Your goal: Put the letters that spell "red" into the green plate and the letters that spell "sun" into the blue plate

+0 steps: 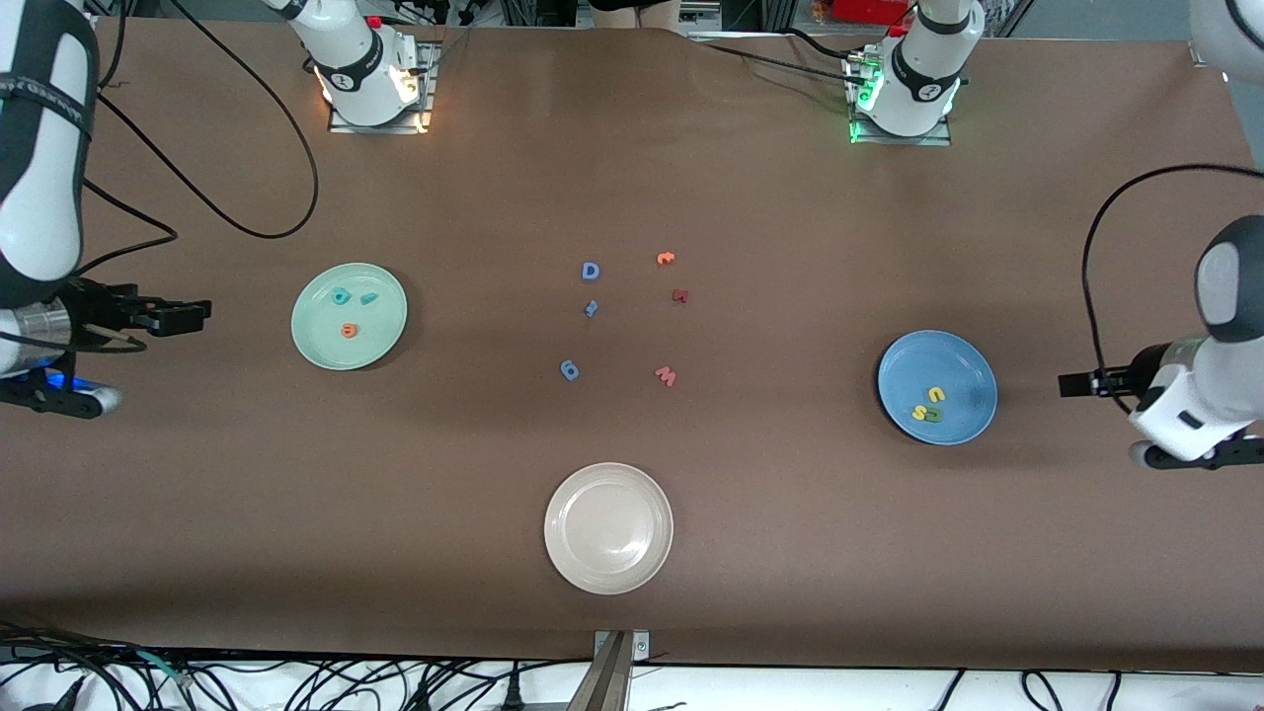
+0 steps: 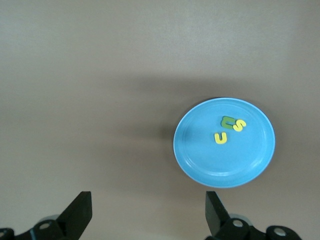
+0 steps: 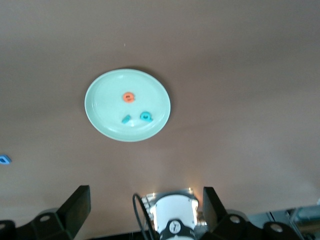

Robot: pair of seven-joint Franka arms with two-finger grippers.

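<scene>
Front view showed us loose spare letters [image 1: 591, 272] mid-table and an off-white plate [image 1: 608, 528] nearer the camera, with bare table around each. We saw the green plate [image 1: 326, 346] holding r, e, d [image 1: 350, 331], the blue plate [image 1: 963, 380] holding s, u, n [image 1: 928, 405]. Left gripper [image 2: 147, 215] and right gripper [image 3: 145, 210] hung spread, empty, over the table ends.

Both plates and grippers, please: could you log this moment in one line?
mint-green plate: r, e, d in | blue plate: s, u, n in | left gripper: open | right gripper: open

Brown table [image 1: 770, 513], green plate [image 1: 349, 316] near right pincer [image 1: 193, 316], blue plate [image 1: 937, 387] near left pincer [image 1: 1071, 383], off-white plate [image 1: 608, 528], loose letters [image 1: 591, 272] between.
</scene>
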